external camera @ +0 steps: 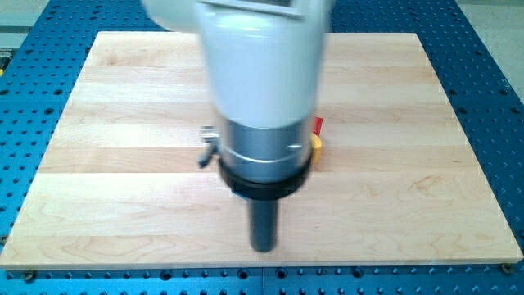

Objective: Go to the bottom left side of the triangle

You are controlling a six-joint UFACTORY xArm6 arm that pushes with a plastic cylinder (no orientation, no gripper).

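Note:
My tip (263,247) rests on the wooden board near the view's bottom, at the centre from left to right. The white arm body and its dark collar above the rod cover the middle of the board. Only a sliver of a red block (318,125) and a sliver of a yellow block (314,145) show at the right edge of the arm body, above and to the right of the tip. Their shapes cannot be made out. No triangle is visible; it may be hidden behind the arm.
The wooden board (123,164) lies on a blue perforated table (499,82). A small grey fitting (206,147) sticks out from the arm's left side.

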